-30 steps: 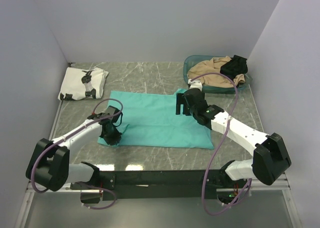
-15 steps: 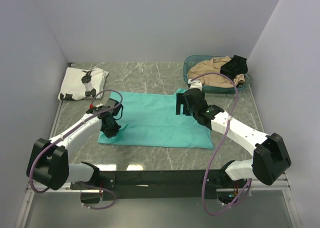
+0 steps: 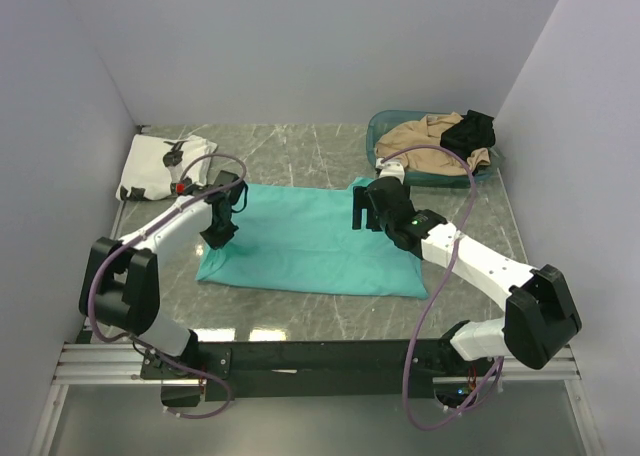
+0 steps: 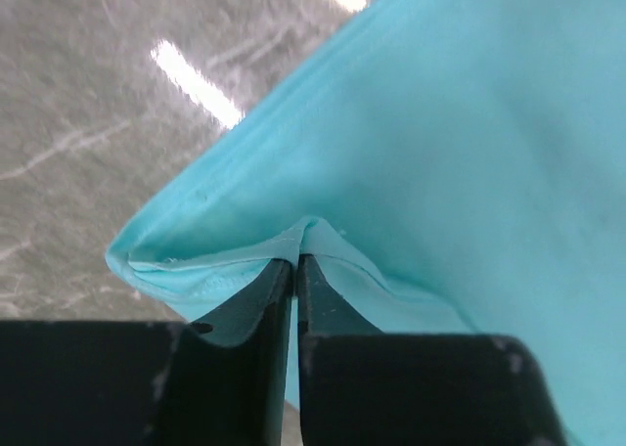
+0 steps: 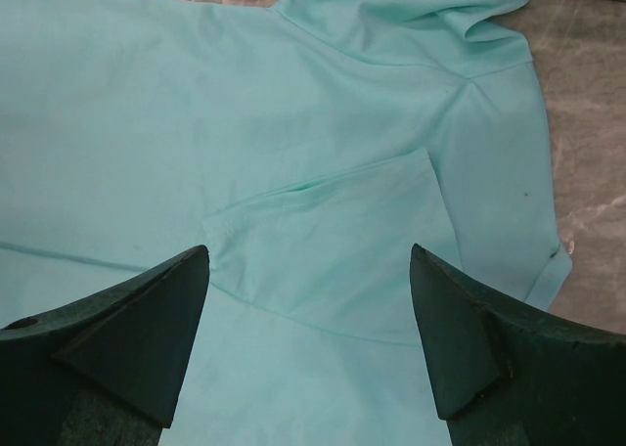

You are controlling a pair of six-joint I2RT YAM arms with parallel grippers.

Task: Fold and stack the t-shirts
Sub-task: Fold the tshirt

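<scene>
The teal t-shirt lies spread flat in the middle of the table. My left gripper is at its left edge, shut on a pinch of the teal cloth near a corner, and the fabric rises to a small peak between the fingers. My right gripper hovers open over the shirt's far right part, above a folded-in sleeve, with nothing between its fingers. The white t-shirt with black figures lies folded at the far left corner.
A teal basket at the back right holds a tan garment and a small black garment. Grey walls close in the marbled table on three sides. The arms' base rail runs along the near edge.
My left gripper has closed on the teal shirt's left edge and moved away from the near corner toward the far side, taking the cloth with it. The right arm has not moved.
</scene>
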